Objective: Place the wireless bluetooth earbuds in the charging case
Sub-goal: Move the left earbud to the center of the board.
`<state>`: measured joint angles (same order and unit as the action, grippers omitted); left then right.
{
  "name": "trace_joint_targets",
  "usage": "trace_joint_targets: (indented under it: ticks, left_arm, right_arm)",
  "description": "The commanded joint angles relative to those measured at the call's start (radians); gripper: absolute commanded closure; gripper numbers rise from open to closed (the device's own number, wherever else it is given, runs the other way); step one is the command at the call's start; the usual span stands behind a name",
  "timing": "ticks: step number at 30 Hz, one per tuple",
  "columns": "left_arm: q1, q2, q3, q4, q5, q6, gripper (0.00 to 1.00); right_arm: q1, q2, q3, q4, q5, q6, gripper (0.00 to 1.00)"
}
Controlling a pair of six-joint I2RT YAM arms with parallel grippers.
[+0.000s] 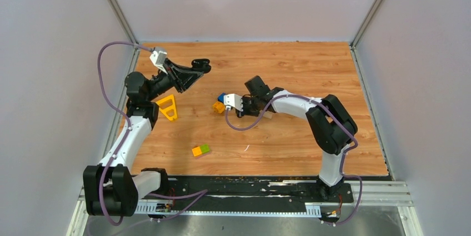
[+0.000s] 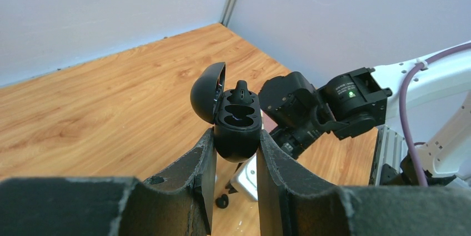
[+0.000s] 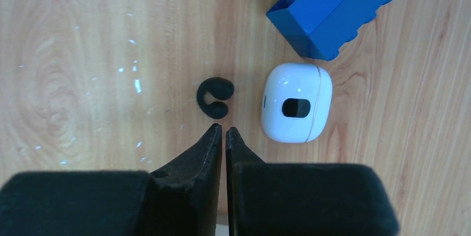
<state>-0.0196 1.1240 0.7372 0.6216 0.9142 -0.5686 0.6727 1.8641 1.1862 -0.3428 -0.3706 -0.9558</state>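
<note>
Top view: the black charging case (image 1: 203, 64) is held off the desk (image 1: 300, 69) by the left gripper (image 1: 195, 68), up and left of the blue block (image 1: 221, 98). The right gripper (image 1: 226, 105) is lowered right beside that block, and no buds can be made out at this size. Counted around the blue block: one orange-yellow block (image 1: 218, 108) against it, one yellow triangular piece (image 1: 168, 106) well to its left, one orange-green block (image 1: 201, 150) and one thin white sliver (image 1: 246, 147) below it toward the bases. Left wrist view: the case is clamped by its lower body between the closed-in fingers, with the lid swung open. One black earbud (image 2: 241, 90) appears seated in the far socket and the near socket is empty. The blue block is not seen here. Right wrist view: the right gripper's jaws are nearly together with nothing between them. A second black earbud (image 3: 215, 97) lies on the desk just ahead of the tips, below-left of the blue block. One white rounded pod (image 3: 297, 110) sits just below the block, beside the bud. Totals: two black buds, no white buds seen, one black case, one white pod. Risks: if the gripper is lowered with its jaws this narrow, the bud would likely be shoved toward the pod rather than caught. Being small and rounded, it could be squeezed out sideways on closing. A skewed insertion could twist the case in its clamp or unseat the first bud.
</note>
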Motion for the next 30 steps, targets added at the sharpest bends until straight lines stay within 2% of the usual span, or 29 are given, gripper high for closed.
trace_joint_targets:
  ticks: [1,8,13,23,30]
  left_arm:
    - [0.009,-0.036,-0.012,0.007,-0.001,-0.002,1.00]
    - [0.012,-0.043,-0.025,0.006,0.000,-0.003,1.00]
    - [0.014,-0.047,-0.038,0.022,-0.005,-0.008,1.00]
    - [0.015,-0.066,-0.063,0.019,-0.009,-0.007,1.00]
    - [0.015,-0.087,-0.078,0.009,-0.008,-0.003,1.00]
  right_arm:
    - [-0.001,0.046,0.069,0.047,0.045,-0.045,0.92]
    - [0.012,0.086,0.098,-0.033,0.022,-0.145,0.90]
    - [0.023,0.087,0.099,-0.105,0.009,-0.153,0.90]
    - [0.099,0.081,0.135,-0.104,-0.005,-0.098,0.85]
    - [0.122,0.087,0.197,-0.217,0.024,-0.063,0.82]
